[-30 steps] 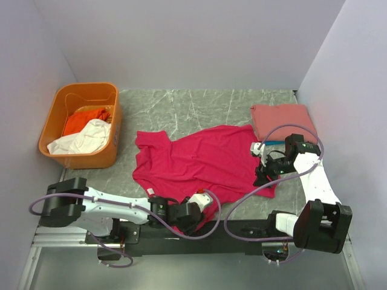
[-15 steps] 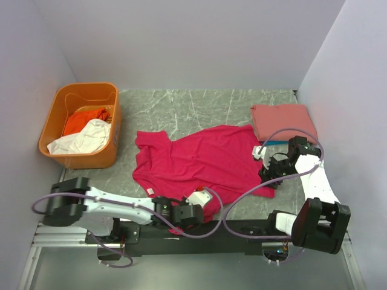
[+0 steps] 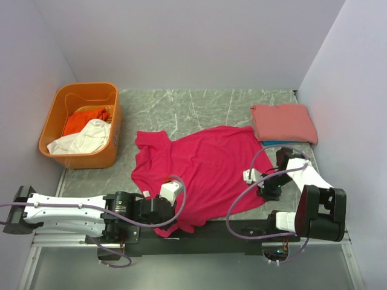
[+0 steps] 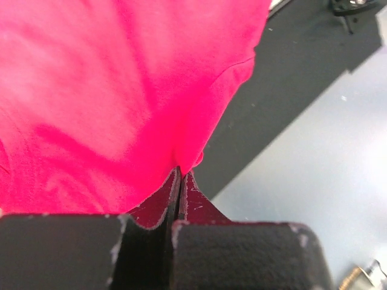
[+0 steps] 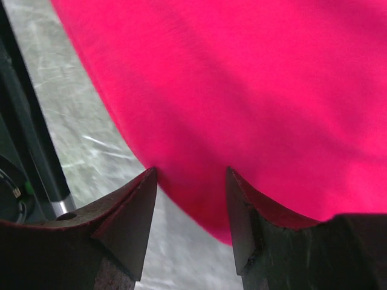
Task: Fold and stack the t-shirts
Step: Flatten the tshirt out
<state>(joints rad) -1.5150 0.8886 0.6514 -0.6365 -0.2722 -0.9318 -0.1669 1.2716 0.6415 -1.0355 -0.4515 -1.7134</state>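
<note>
The large crimson-pink t-shirt [image 3: 202, 166] lies spread on the marble table, its near hem hanging over the front edge. My left gripper [image 3: 174, 219] is at that hem, and the left wrist view shows the left gripper [image 4: 180, 173] shut with the t-shirt [image 4: 109, 90] pinched at its tips. My right gripper [image 3: 268, 191] is at the shirt's near right corner. In the right wrist view the right gripper [image 5: 190, 174] stands open, with the t-shirt's edge [image 5: 242, 90] between its fingers. A folded salmon-pink t-shirt [image 3: 283, 122] lies at the back right on a blue one [image 3: 275, 143].
An orange plastic tub [image 3: 107, 153] stands at the left with an orange shirt [image 3: 81, 120] and a white shirt [image 3: 81, 139] inside. The black base rail [image 3: 230, 229] runs along the table's near edge. Grey walls close in the left, back and right.
The left gripper has shut on the crimson shirt's near hem and drawn back to the left with it. The right gripper has moved down to the near right corner, staying open.
</note>
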